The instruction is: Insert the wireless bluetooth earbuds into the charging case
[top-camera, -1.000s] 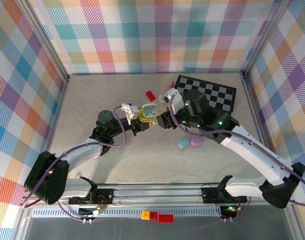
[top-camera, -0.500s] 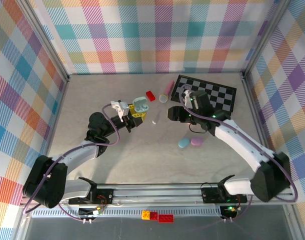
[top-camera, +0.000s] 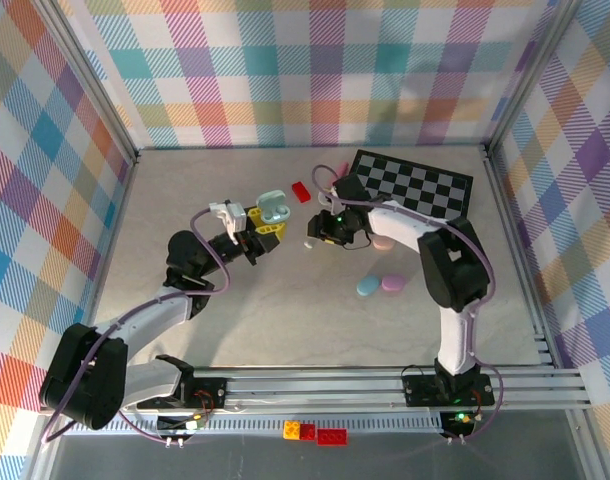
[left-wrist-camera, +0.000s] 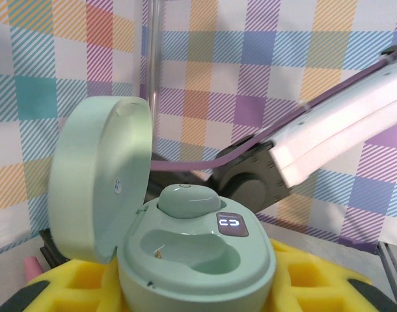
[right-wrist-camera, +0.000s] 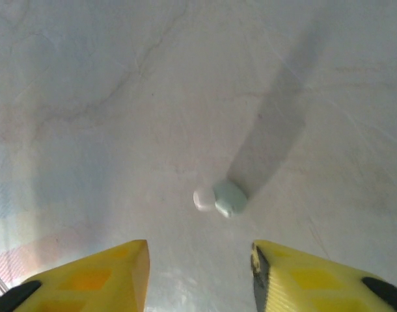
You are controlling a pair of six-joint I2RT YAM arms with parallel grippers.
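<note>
Slip risk: the loose earbud (right-wrist-camera: 221,198) is tiny and rounded. If the pads meet it off-centre, I'd expect it to squirt out and roll across the worktop (right-wrist-camera: 88,78).
Scrape risk: the bud sits so low that coming down too far could press the pads onto the worktop before they catch it.
Seating risk: gripped at an awkward angle, the bud may not drop into the empty socket (left-wrist-camera: 192,250). It could also jog the earbud already seated (left-wrist-camera: 185,198) or shift the case in its grip.
Bud against the right fingers (right-wrist-camera: 101,273): it lies flat on the bare worktop, just ahead of the tips. It sits within the span of the gap, a little towards the right-hand pad as the wrist camera looks. It touches neither pad.
Right fingers, state: apart, pointing down, nothing between them.
Left fingers (left-wrist-camera: 68,286), state: closed on the base of the open mint case (left-wrist-camera: 198,273) and holding it up, with the lid (left-wrist-camera: 97,175) tipped back.
Case against the bud: from above, the case (top-camera: 273,206) sits off to the left of the right fingers, near but apart.
</note>
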